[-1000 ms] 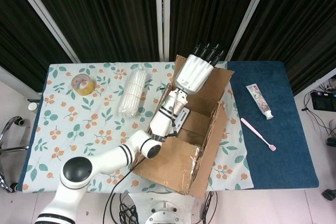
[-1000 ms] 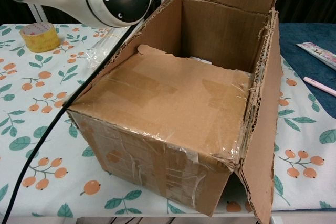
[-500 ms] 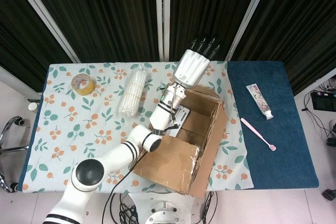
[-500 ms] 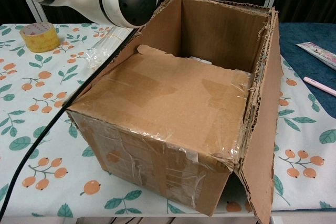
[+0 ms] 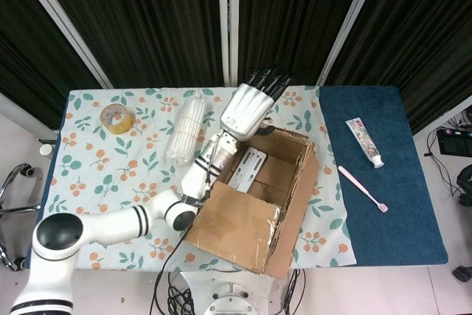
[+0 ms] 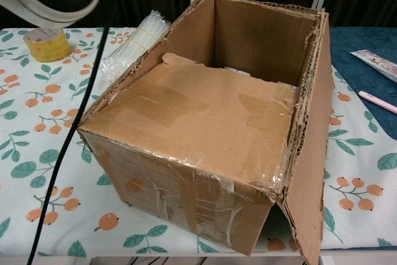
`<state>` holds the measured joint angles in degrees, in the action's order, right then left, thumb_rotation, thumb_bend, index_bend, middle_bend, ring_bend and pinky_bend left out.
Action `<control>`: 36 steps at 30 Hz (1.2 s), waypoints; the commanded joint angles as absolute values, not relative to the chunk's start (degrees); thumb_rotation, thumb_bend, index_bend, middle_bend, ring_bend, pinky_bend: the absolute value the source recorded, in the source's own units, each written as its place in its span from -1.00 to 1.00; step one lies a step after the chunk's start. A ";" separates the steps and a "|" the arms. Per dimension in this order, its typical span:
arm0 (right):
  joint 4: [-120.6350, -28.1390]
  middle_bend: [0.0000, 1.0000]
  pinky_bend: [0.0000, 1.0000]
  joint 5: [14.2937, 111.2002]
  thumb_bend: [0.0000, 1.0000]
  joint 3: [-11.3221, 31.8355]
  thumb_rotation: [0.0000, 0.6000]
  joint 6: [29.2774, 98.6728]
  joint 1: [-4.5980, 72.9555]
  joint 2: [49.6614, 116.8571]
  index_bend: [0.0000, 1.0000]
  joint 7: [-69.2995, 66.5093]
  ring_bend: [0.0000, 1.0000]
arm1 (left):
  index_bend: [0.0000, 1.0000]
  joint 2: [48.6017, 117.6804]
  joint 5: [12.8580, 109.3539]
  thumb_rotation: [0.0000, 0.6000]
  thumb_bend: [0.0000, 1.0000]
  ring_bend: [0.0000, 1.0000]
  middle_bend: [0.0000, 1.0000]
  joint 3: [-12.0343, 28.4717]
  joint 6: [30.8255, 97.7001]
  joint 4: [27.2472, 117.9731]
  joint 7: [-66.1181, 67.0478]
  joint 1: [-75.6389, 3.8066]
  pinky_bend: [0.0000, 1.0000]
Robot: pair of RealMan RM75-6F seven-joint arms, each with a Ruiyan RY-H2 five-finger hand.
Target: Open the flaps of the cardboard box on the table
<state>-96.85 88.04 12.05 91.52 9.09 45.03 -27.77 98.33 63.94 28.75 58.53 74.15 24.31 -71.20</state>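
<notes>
hovering my left hand [image 5: 248,111] with fingers spread and empty above the box's [image 5: 258,201] far left corner, mid-table. the near flap [image 6: 198,116] lies shut; i risk shoving the whole box if i catch its edge. a second ago the far flap stood upright under my palm; now it's folded back.

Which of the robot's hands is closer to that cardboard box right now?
Left. The left hand hovers at the cardboard box's far left corner, fingers extended. The right hand shows in neither view, so its place cannot be told.
</notes>
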 commanded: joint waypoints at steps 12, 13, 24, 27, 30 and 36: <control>-98.00 -1.00 -1.00 88.79 0.93 11.74 1.00 92.90 8.25 44.68 -1.00 -26.81 -1.00 | -0.39 82.50 61.62 -0.74 -1.00 -0.86 -0.43 20.56 46.48 98.25 9.84 -60.21 -0.69; -98.00 -1.00 -1.00 88.79 0.93 11.73 1.00 92.97 8.19 44.63 -1.00 -26.89 -1.00 | -0.38 82.43 62.44 -0.76 -1.00 -0.86 -0.42 20.10 45.83 98.00 9.09 -60.26 -0.69; -97.04 -1.00 -1.00 88.35 0.91 11.78 1.00 92.83 8.19 45.16 -1.00 -28.17 -1.00 | -0.33 77.20 60.04 -1.00 -1.00 -0.86 -0.36 16.71 31.72 98.52 3.53 -64.16 -0.70; -96.82 -1.00 -1.00 88.37 0.91 11.81 1.00 92.86 8.19 45.17 -1.00 -28.46 -1.00 | -0.32 76.71 59.38 -1.00 -1.00 -0.86 -0.36 15.49 30.21 98.19 4.03 -65.27 -0.70; -96.57 -1.00 -1.00 88.38 0.90 11.85 1.00 93.00 8.15 45.28 -1.00 -28.89 -1.00 | -0.29 76.13 59.11 -1.00 -1.00 -0.86 -0.32 14.37 29.11 98.12 4.97 -66.46 -0.70; -96.15 -1.00 -1.00 88.07 0.88 11.90 1.00 92.93 8.13 45.57 -1.00 -29.65 -1.00 | -0.22 74.33 57.88 -1.00 -1.00 -0.86 -0.26 12.74 26.80 99.74 5.89 -68.85 -0.70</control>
